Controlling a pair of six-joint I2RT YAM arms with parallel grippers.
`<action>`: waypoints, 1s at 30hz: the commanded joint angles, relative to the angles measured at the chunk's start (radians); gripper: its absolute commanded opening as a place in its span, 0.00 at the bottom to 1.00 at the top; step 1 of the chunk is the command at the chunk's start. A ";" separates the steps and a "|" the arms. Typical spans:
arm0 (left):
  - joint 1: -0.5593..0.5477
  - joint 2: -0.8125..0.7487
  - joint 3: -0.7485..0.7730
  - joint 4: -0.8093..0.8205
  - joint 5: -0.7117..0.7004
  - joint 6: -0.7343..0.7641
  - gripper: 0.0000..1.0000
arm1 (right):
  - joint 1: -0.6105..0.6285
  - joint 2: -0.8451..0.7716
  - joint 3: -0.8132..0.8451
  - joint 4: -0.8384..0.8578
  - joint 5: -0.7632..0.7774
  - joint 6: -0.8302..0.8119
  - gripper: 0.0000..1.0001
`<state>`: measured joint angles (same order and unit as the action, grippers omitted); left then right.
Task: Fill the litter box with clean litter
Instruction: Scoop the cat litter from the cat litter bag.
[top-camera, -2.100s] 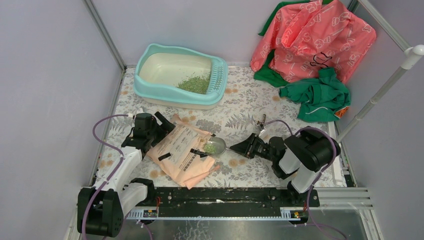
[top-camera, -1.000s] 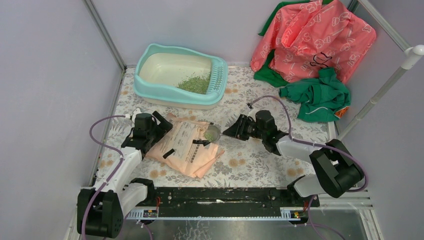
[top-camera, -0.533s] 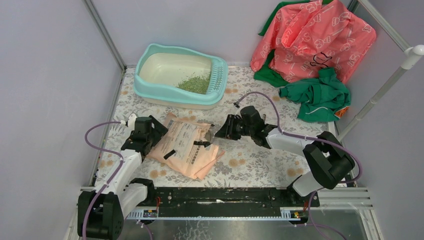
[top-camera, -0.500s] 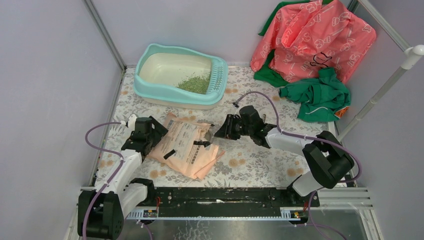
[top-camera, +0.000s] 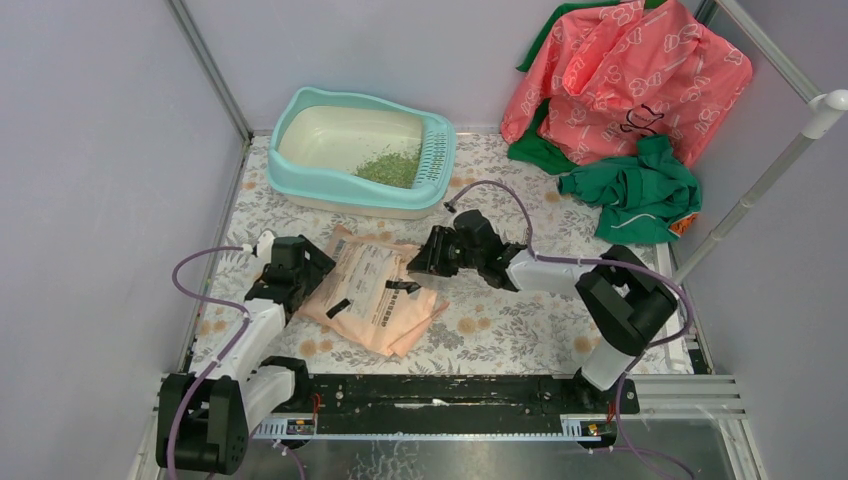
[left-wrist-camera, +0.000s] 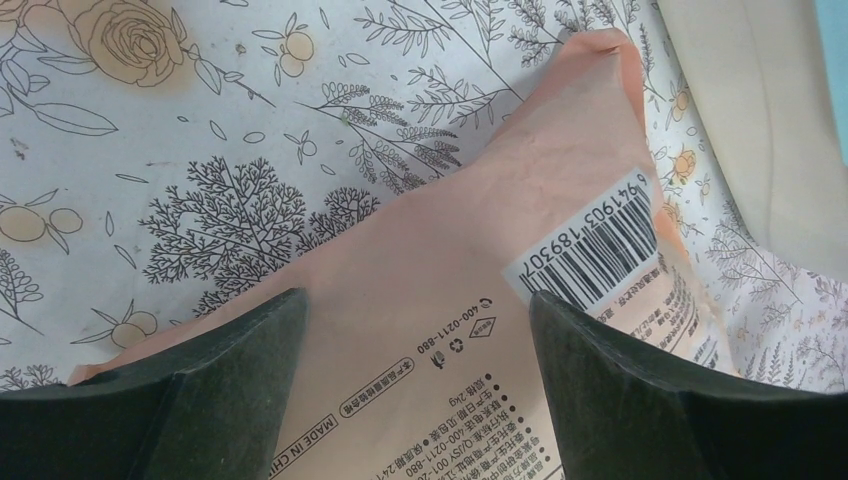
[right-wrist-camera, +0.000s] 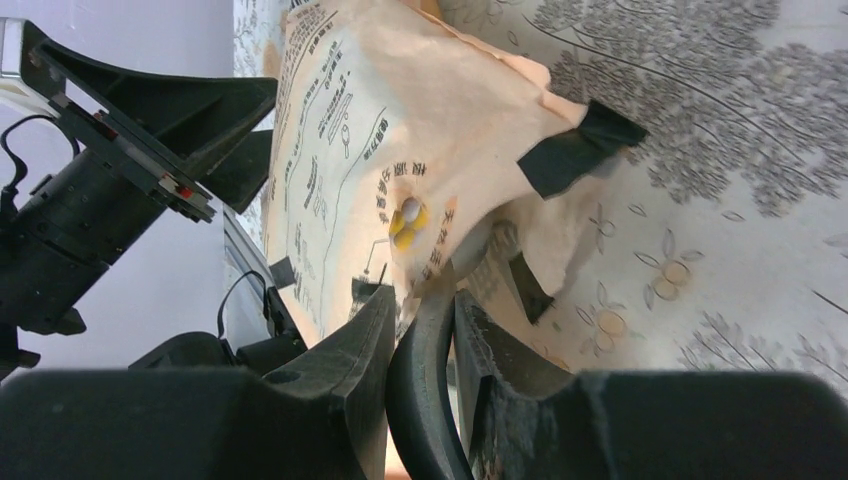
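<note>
While my right gripper (right-wrist-camera: 420, 300) clamps a grey scoop (right-wrist-camera: 416, 400) at the mouth of the peach-pink paper bag (top-camera: 370, 295), my left gripper (left-wrist-camera: 415, 300) straddles its corner, jaws apart, to steady it; green granular litter (top-camera: 390, 167) heaps inside the light-teal plastic litter box (top-camera: 300, 110).

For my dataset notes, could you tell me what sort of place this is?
Likely a lab robot cell staged as a home: metal framing on bare walls, a floral table cover, a litter box.

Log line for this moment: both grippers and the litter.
left gripper: open over bag | right gripper: shut on scoop, beside bag | litter box: green litter heaped at one end
</note>
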<state>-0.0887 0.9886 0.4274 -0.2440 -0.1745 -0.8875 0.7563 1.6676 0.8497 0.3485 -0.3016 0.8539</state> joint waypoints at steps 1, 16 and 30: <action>0.004 0.024 -0.033 0.046 0.043 -0.008 0.88 | 0.051 0.085 0.051 0.076 0.093 0.021 0.00; 0.003 0.035 -0.064 0.101 0.112 -0.013 0.88 | 0.118 0.383 -0.031 0.785 0.009 0.210 0.00; 0.003 0.010 -0.061 0.115 0.169 -0.015 0.88 | 0.134 0.525 0.015 1.206 -0.165 0.338 0.00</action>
<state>-0.0765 1.0065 0.3752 -0.1207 -0.1234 -0.8803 0.8497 2.1895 0.8303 1.3273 -0.3267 1.1194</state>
